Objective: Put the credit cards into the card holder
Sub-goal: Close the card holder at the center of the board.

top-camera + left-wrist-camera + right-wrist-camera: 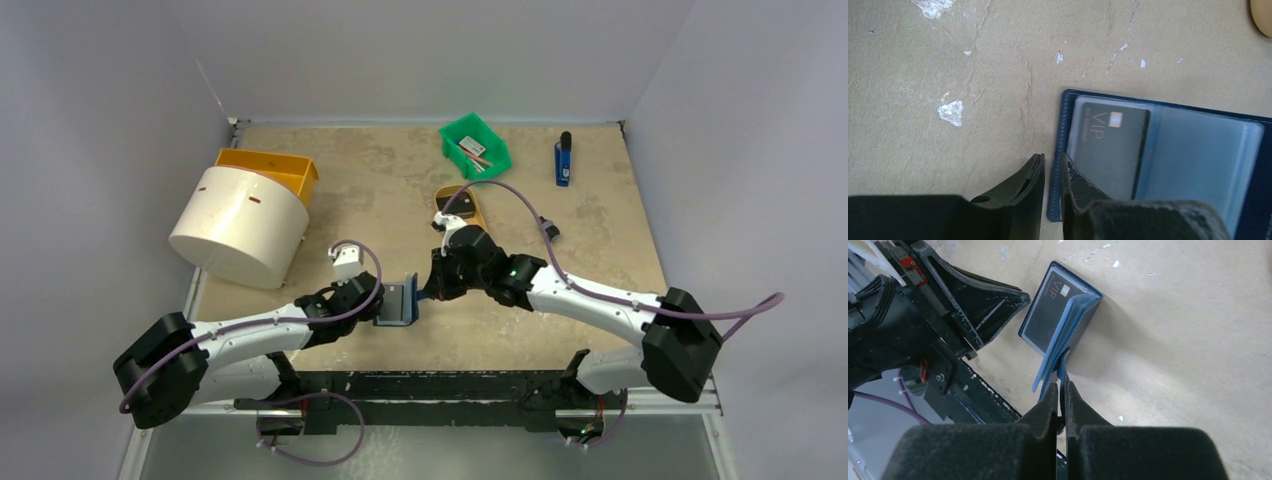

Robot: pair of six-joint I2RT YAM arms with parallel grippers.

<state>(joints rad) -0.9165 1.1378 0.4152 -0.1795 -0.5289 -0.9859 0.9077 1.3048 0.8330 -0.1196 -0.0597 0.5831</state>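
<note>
The navy card holder (400, 300) stands open on the table between both arms, its pale blue sleeves (1198, 150) showing. A dark grey VIP credit card (1108, 145) sits in the left sleeve and also shows in the right wrist view (1048, 310). My left gripper (1053, 159) is at the holder's stitched navy left edge with nearly closed fingers (385, 308). My right gripper (1060, 386) is shut on the holder's other navy flap, lifting it so the card holder (1085, 322) stands half open (432, 290).
A green bin (475, 147) holding small items is at the back, with a tan oval tray (462, 205) just behind the right arm. A blue object (564, 160) lies back right. A white cylinder (240, 225) and an orange bin (270, 168) stand on the left.
</note>
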